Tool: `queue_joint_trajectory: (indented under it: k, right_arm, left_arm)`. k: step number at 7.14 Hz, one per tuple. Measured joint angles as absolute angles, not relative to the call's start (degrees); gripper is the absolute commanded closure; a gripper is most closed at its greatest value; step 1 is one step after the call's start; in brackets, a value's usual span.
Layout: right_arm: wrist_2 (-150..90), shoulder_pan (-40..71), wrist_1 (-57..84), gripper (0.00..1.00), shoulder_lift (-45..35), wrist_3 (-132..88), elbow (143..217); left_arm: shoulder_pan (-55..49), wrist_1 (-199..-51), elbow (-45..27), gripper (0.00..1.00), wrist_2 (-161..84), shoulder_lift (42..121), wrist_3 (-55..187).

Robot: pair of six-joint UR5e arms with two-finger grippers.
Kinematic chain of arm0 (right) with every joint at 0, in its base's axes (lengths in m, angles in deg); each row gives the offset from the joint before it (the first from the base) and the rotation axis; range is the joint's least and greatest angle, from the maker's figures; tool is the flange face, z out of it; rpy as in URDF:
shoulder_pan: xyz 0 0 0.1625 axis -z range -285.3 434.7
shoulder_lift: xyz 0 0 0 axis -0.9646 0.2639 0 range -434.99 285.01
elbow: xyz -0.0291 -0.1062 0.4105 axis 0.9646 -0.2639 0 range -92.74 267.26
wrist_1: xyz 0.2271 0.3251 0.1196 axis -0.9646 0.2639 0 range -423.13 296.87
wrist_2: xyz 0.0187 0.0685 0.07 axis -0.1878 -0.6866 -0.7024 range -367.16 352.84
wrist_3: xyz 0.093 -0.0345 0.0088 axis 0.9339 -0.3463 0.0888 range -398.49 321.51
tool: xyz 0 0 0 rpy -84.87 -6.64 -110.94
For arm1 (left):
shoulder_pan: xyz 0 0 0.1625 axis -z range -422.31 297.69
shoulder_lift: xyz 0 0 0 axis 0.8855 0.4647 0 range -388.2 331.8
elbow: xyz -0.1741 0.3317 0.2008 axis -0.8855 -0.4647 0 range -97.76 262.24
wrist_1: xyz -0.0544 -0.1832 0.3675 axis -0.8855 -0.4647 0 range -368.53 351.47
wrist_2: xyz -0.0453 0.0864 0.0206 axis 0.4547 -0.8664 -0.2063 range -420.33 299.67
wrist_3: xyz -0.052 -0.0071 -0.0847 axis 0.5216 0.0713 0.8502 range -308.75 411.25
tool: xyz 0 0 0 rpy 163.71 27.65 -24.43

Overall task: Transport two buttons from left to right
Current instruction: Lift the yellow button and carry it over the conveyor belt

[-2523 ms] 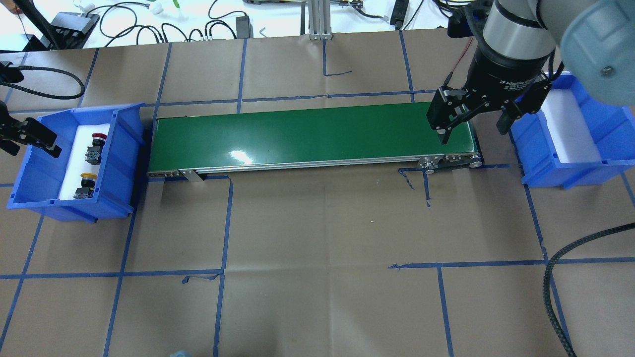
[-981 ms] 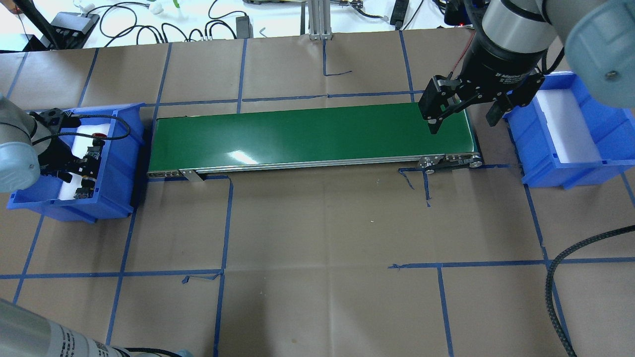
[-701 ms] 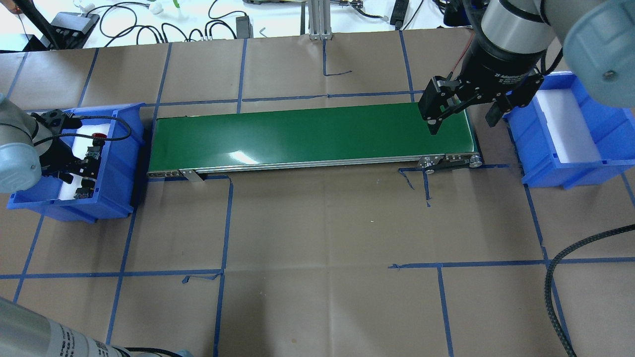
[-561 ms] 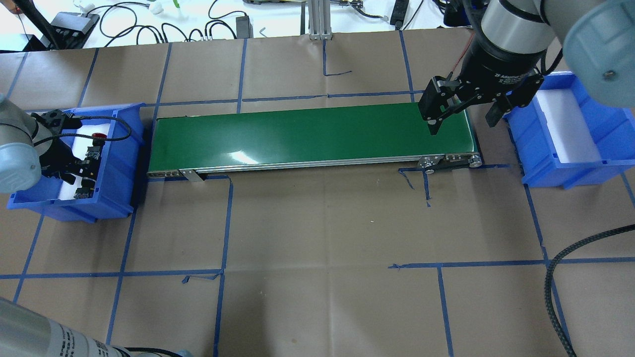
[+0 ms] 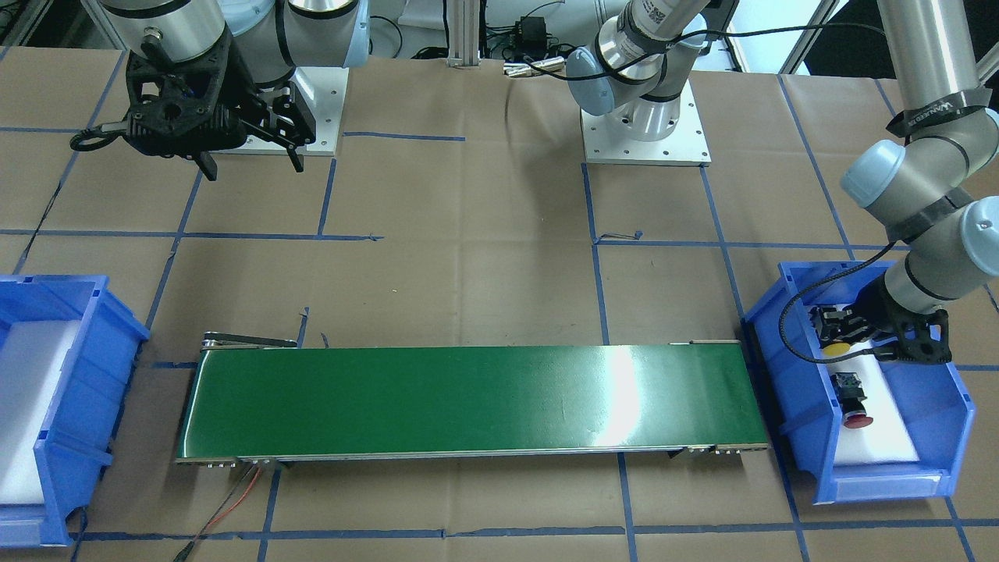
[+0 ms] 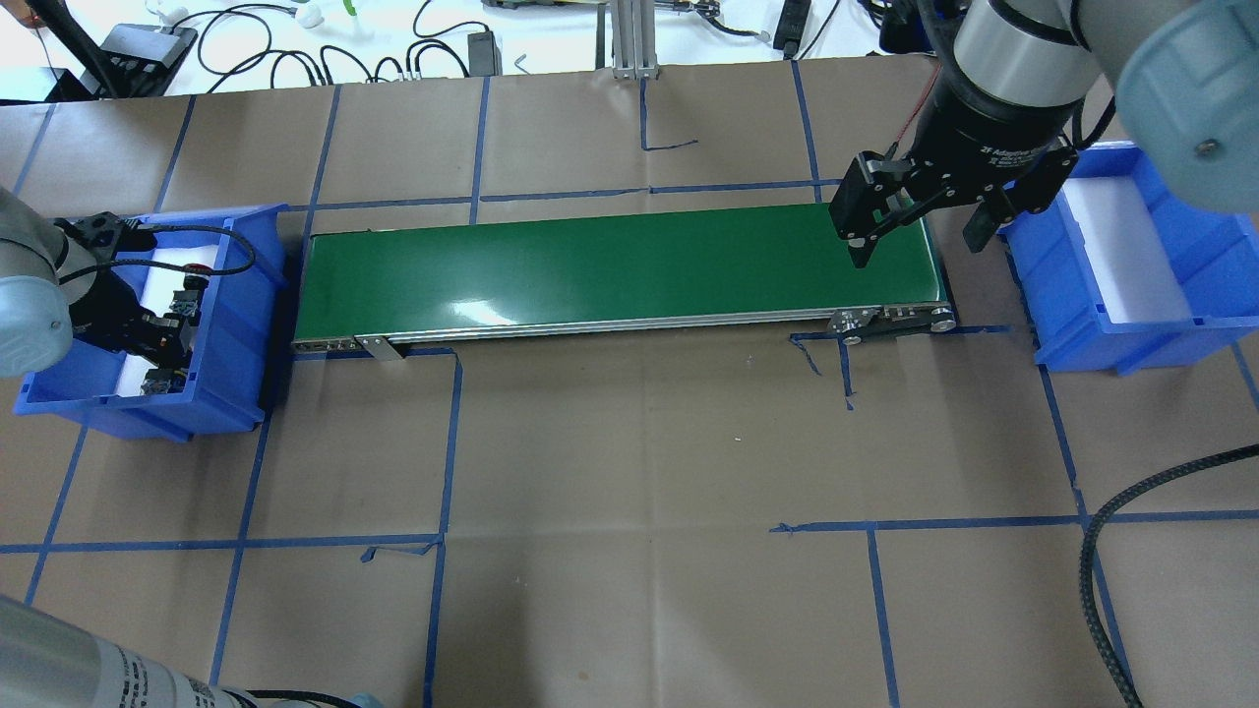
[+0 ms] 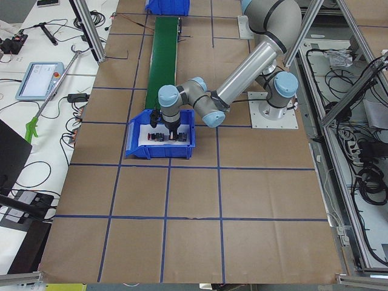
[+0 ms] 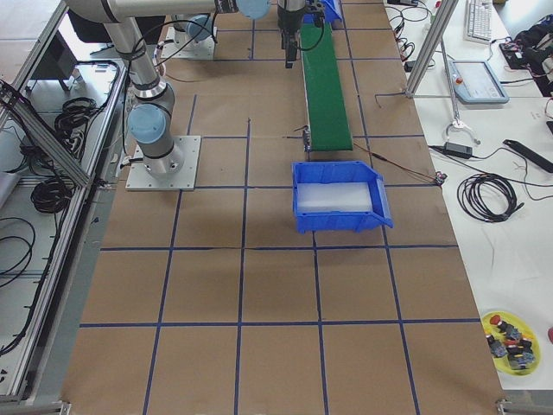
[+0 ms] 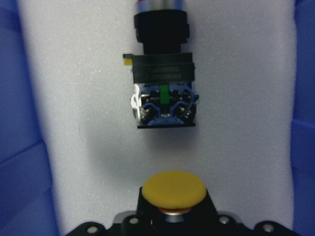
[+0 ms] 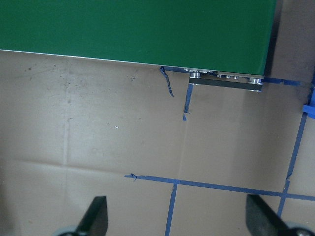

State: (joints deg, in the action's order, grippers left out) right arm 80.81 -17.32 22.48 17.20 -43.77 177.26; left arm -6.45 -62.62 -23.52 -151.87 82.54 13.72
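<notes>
LEFT GRIPPER OVER THE YELLOW BUTTON. The left gripper [image 5: 837, 337] sits low inside a blue bin [image 5: 796, 406] at the right edge of the front-facing view, directly over the yellow button [image 9: 173, 188]. Its fingers are clamped on that button.

In the left wrist view the yellow cap fills the bottom centre. The red button [image 9: 165, 98] lies on its side just above it and apart from it. Its terminal end points toward the yellow cap, and its own red cap is cut off by the top edge.

There are two buttons in this bin, and both lie on the white foam [image 9: 74, 98] that lines it.

One green belt [image 5: 468, 402] runs across the middle of the front-facing view, with one end just beside the bin. Near its other end, at the left edge, stands a second bin [image 5: 94, 367], also blue and foam-lined.

The right gripper [image 6: 917, 251] hangs over the bare table beside that far end of the belt, at the upper right of the overhead view. Its fingers are spread wide and hold nothing. Its wrist view shows the two fingertips in the lower corners.

The two arm bases stand along the top of the front-facing view, on a table [image 5: 468, 273] covered in brown paper and gridded with blue tape.
</notes>
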Motion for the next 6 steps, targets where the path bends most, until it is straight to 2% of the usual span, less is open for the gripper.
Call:
queue_joint_trajectory:
  k: [4,6]
  right_arm:
    - [80.8,-17.2,22.4,0.00,17.4,-43.8,177.3]
    - [80.8,-17.2,22.4,0.00,17.4,-43.8,177.3]
  left_arm:
    - [-6.3,-85.6,-8.4,1.00,-152.1,78.1,13.6]
    - [-4.8,-90.5,-3.2,1.00,-151.7,78.8,16.2]
